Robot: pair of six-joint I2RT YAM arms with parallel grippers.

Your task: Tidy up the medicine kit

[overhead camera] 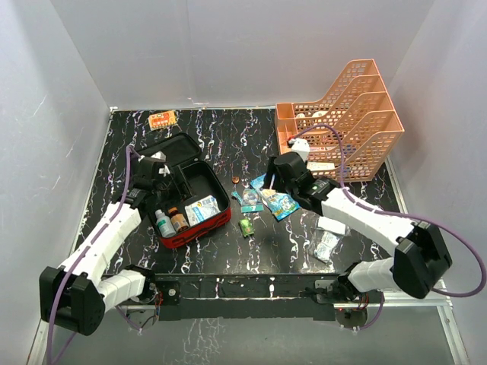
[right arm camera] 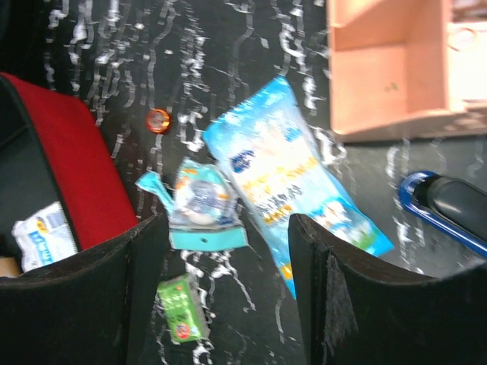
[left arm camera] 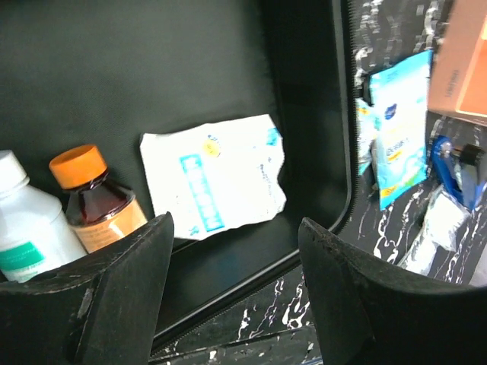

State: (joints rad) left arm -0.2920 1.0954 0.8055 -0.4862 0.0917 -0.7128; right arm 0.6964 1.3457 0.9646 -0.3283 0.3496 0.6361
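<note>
The medicine kit (overhead camera: 195, 231) lies open left of centre, a red zip case with black lining (left arm camera: 152, 68) and its lid (overhead camera: 171, 150) tipped back. Inside lie a white bottle (overhead camera: 163, 223) (left arm camera: 27, 228) and a brown bottle with an orange cap (overhead camera: 179, 220) (left arm camera: 95, 198), beside a white-and-blue sachet (overhead camera: 202, 207) (left arm camera: 217, 179). My left gripper (overhead camera: 157, 170) (left arm camera: 234, 228) hovers open over the case's far left side, holding nothing. My right gripper (overhead camera: 272, 181) (right arm camera: 226, 224) is open and bare above a blue pouch (overhead camera: 276, 197) (right arm camera: 285, 182), a teal blister pack (overhead camera: 247, 199) (right arm camera: 202, 201) and a small green box (overhead camera: 246, 226) (right arm camera: 183, 308).
An orange tiered tray (overhead camera: 346, 114) (right arm camera: 388, 68) stands at the back right. White packets (overhead camera: 327, 243) lie near the right arm. An orange packet (overhead camera: 162, 119) sits at the back left. A small copper-coloured round thing (overhead camera: 236, 179) (right arm camera: 158, 120) rests by the case. White walls enclose the table.
</note>
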